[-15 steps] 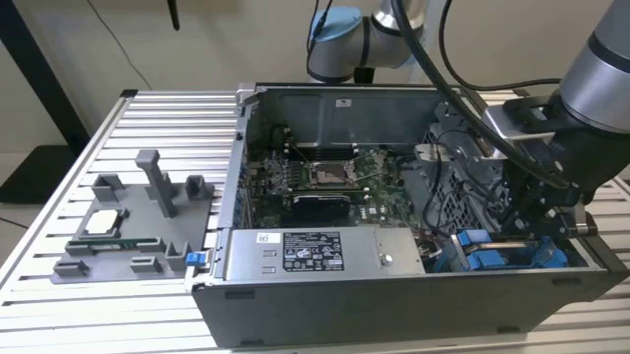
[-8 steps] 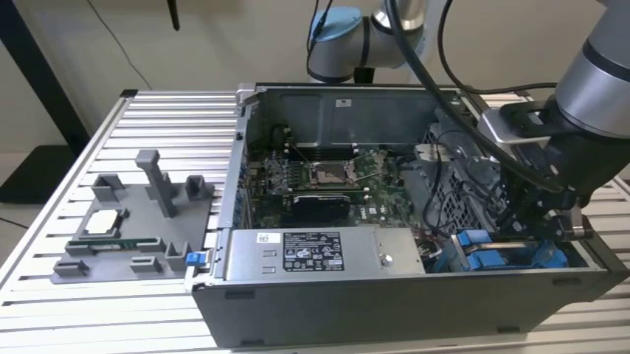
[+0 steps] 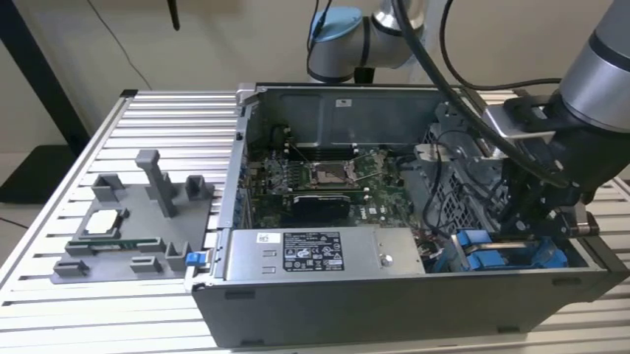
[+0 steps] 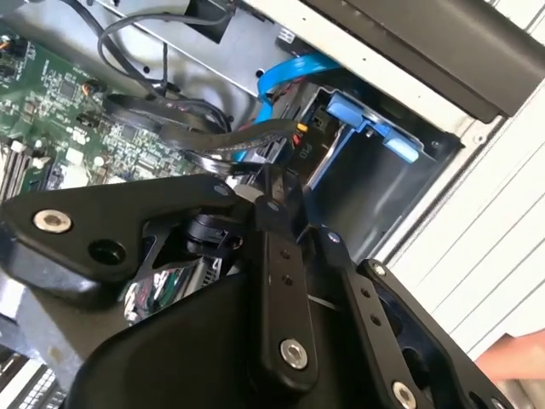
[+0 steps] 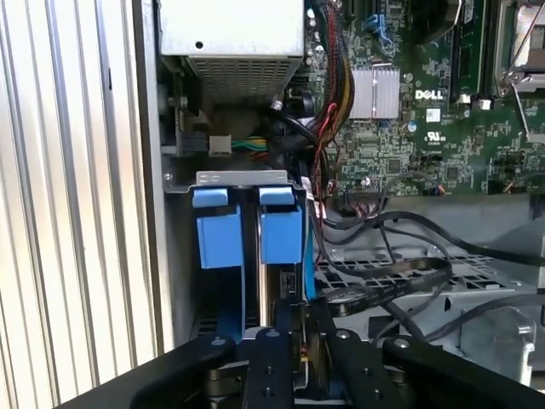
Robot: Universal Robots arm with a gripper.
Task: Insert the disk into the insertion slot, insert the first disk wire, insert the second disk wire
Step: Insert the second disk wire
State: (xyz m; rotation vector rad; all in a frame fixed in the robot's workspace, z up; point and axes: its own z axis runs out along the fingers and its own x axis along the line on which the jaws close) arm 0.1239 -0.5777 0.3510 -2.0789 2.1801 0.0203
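Now I judge the disk [image 5: 281,234] already seated in its slot [image 5: 247,181] and a wire step underway; my gripper [image 5: 302,328] hangs over it, fingers narrow, seemingly pinching a connector. Pushing home needs straight alignment.

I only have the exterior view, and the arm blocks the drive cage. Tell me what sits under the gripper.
Observer: In the first wrist view, two blue carrier fronts sit side by side in the grey drive cage.
Operator: Say which one the gripper lines up with.
Observer: The gripper lines up with the inner carrier front, the one nearer the motherboard.
Operator: Report the cables there.
Observer: In the second wrist view, a black cable bundle ends close to the gripper, and a blue flat cable curves past the cage.
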